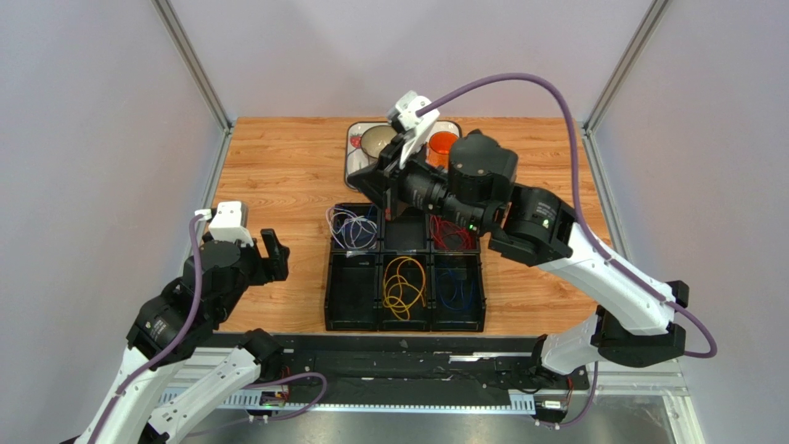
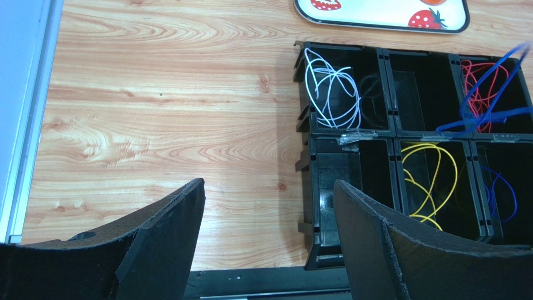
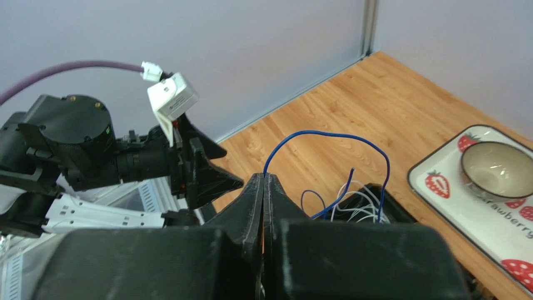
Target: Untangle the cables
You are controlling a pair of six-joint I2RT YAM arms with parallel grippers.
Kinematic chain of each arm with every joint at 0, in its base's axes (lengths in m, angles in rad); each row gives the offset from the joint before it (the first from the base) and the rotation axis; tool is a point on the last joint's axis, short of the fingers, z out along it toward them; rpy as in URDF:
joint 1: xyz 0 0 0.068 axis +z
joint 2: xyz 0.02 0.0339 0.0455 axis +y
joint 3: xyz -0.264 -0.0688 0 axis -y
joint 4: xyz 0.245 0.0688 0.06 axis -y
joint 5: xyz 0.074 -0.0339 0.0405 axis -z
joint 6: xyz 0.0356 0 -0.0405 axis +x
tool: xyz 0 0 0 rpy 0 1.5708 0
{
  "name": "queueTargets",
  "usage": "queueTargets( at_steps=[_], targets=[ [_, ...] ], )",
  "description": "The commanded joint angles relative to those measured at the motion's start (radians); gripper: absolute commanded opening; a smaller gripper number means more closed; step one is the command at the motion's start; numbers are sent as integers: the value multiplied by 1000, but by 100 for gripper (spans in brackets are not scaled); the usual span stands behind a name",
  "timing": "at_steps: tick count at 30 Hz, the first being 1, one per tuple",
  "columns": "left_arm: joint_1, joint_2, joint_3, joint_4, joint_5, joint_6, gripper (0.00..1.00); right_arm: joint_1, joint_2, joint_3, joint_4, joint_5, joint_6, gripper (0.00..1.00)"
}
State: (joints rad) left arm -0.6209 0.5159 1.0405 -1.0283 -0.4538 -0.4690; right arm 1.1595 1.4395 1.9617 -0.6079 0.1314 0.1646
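Wood-grain counter (image 1: 278,166) fills frame centre, grey walls (image 1: 93,139) around. Right end effector (image 3: 263,181) pinches a blue cable (image 3: 325,132); left end effector (image 2: 269,184) gapes empty.

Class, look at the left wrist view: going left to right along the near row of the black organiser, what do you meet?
compartment showing no cable → yellow cable → blue cable

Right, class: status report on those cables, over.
Left gripper open above wooden tabletop. Right gripper shut on thin blue cable over black compartment tray. Loop overhangs thin white cable; possible snag.
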Motion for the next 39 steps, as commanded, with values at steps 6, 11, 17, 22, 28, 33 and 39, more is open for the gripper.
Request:
queueTargets(
  at_steps=[6, 11, 17, 22, 28, 33, 39],
  targets=[
    [6, -22, -2, 8, -2, -10, 84, 98, 32, -98, 79, 42, 98, 0],
    [6, -24, -2, 8, -2, -10, 83, 120, 21, -164, 98, 48, 147, 0],
    [4, -28, -2, 8, 0, -11, 83, 137, 12, -265, 146, 39, 188, 0],
    [6, -28, -5, 8, -2, -11, 83, 137, 15, -319, 166, 50, 210, 0],
    [4, -28, -4, 8, -2, -11, 83, 137, 25, -392, 188, 40, 239, 0],
    [4, -30, -5, 10, 0, -11, 83, 137, 29, -460, 192, 54, 250, 0],
    [4, -25, -5, 10, 3, -10, 83, 135, 67, -504, 204, 88, 237, 0]
  ],
)
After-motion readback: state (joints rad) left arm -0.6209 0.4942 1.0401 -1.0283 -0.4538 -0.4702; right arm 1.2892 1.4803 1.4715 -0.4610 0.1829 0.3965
